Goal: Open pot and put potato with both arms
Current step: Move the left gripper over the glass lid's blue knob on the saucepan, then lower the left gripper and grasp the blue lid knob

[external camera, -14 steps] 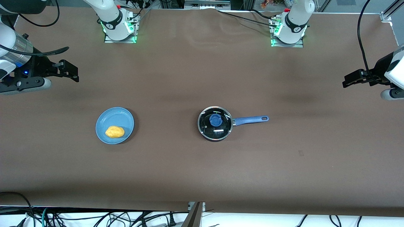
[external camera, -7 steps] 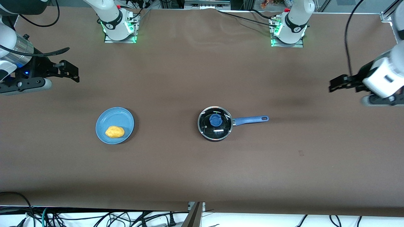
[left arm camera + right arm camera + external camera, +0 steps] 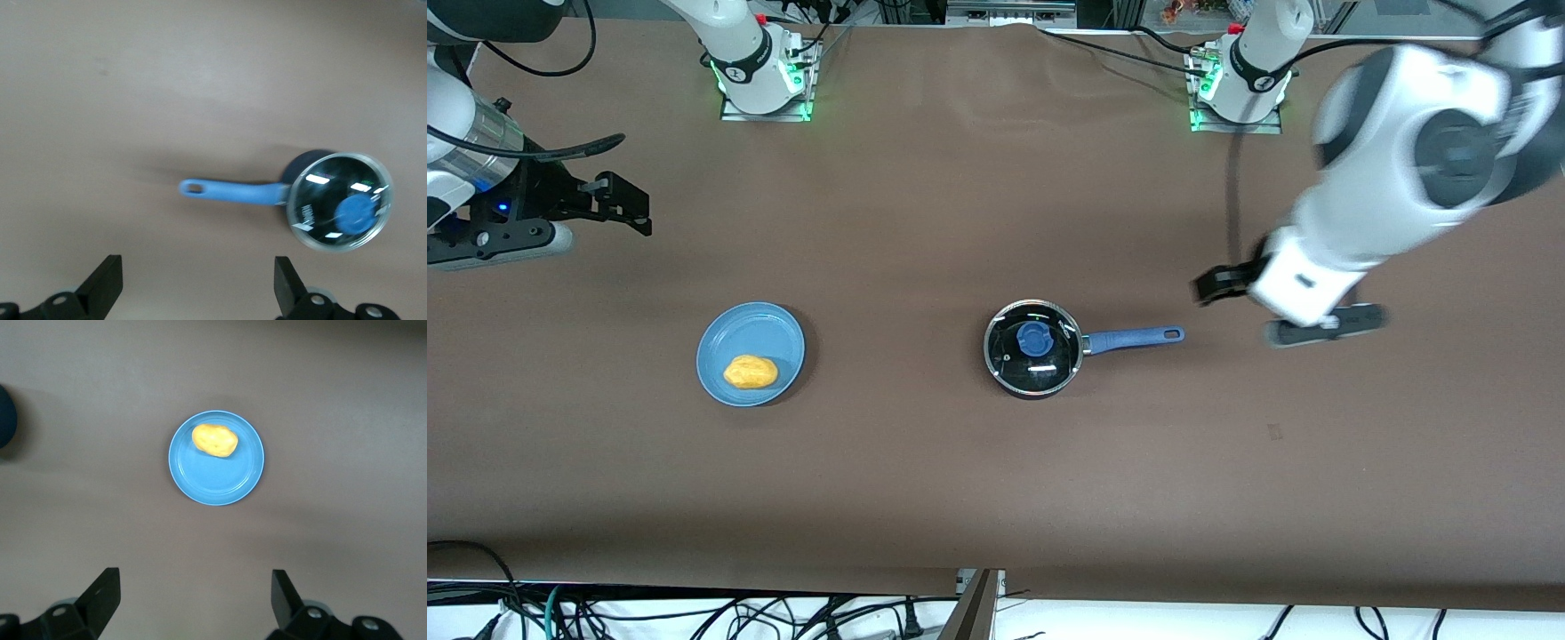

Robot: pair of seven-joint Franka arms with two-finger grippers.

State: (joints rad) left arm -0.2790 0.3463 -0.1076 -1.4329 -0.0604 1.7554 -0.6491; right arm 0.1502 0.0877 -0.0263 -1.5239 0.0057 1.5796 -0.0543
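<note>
Pot (image 3: 1033, 348) sits mid-table w/ its glass lid (image 3: 1032, 346) on, blue knob (image 3: 1034, 339) centred on top. Long blue handle (image 3: 1134, 338) points toward the left arm's end of the table, hole at the tip. Potato (image 3: 750, 372) lies on a light-blue plate (image 3: 729, 339), well apart from the pot, toward the right arm's end. Potato is off-centre on the plate, on the part nearer the front camera.

Left hand (image 3: 1221, 285) is up in the air over bare table (image 3: 996, 480) just past the handle's tip, arm blurred and reaching in from its base. Its wrist view looks down on the pot (image 3: 340, 201): lid on, handle (image 3: 230, 191) stretching away from it, and the two fingers (image 3: 107, 283) spread wide apart w/ nothing between them.

Right hand (image 3: 618, 200) hangs at the right arm's end of the table, over bare surface, farther from the front camera than the plate; that arm waits. Its wrist view shows plate (image 3: 227, 483) and potato (image 3: 215, 440) below and ahead, fingers (image 3: 103, 597) spread wide, nothing held. A dark edge of the pot (image 3: 7, 417) just peeks in at the side of that view.
</note>
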